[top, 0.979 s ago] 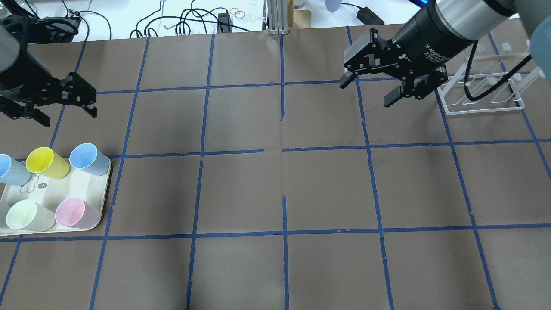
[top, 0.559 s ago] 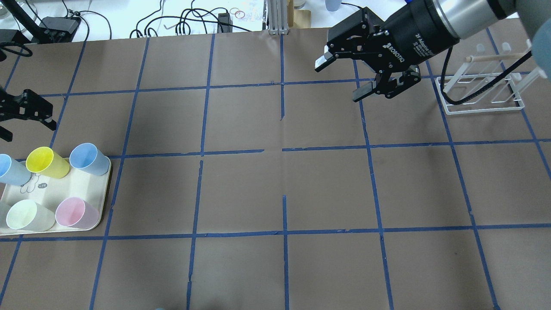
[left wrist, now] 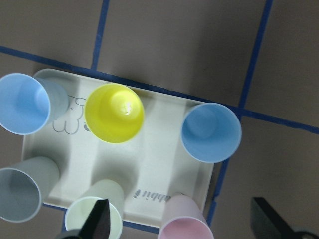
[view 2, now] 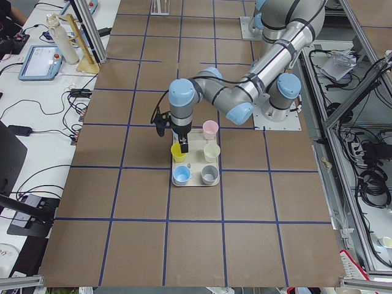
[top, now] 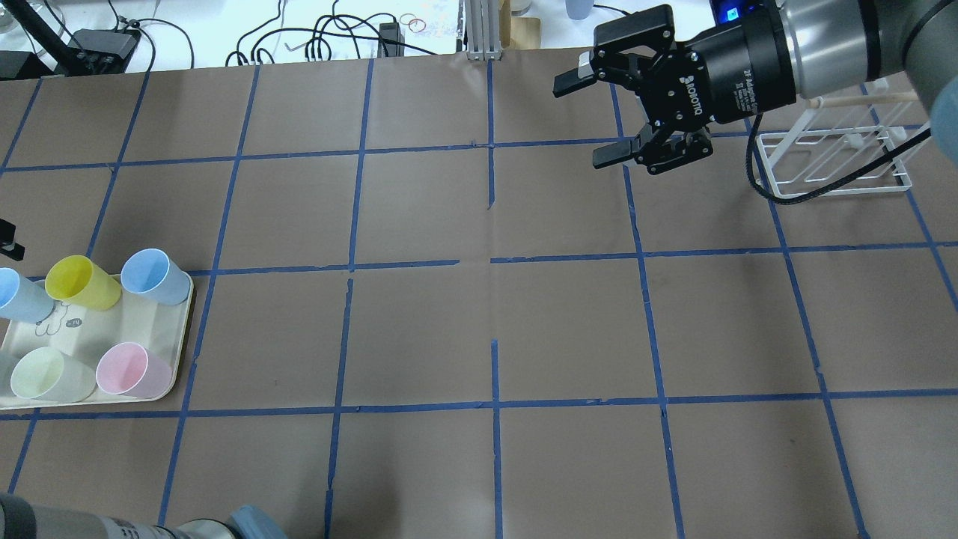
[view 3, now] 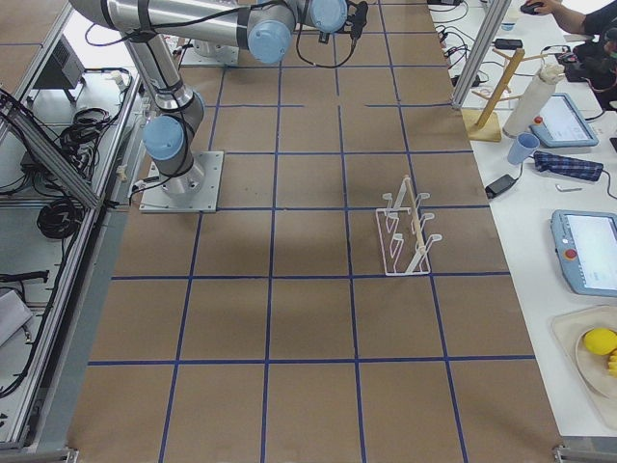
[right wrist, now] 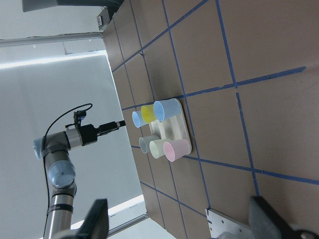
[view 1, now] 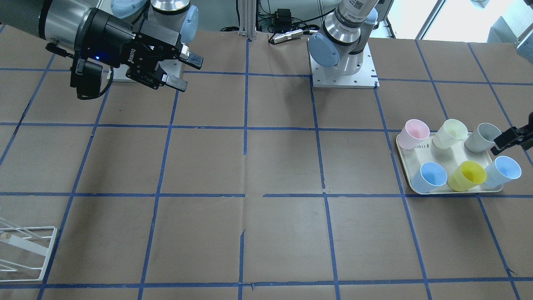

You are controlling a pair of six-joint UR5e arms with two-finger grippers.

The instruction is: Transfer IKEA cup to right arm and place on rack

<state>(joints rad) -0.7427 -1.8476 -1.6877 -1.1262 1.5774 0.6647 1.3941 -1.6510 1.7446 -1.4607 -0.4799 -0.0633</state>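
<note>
The IKEA cup (top: 13, 296) stands upright at the far left corner of the cream tray (top: 112, 322); it also shows in the front view (view 1: 504, 171) and the left wrist view (left wrist: 25, 103). My left gripper (left wrist: 182, 219) is open and empty, pointing straight down above the tray; it shows at the right edge of the front view (view 1: 510, 139). My right gripper (top: 586, 120) is open and empty, held above the table just left of the white rack (top: 831, 161). The right gripper also shows in the front view (view 1: 189, 74).
The tray also holds a deeper-blue cup (top: 153, 275), a yellow cup (top: 78, 283), a pink cup (top: 131, 370), a pale green cup (top: 45, 374) and a grey cup (view 1: 481, 137). Cables lie along the table's far edge (top: 314, 41).
My left gripper has moved left, almost out of the overhead view, to above the tray. My right gripper has turned and shifted a little left and back, still open.
</note>
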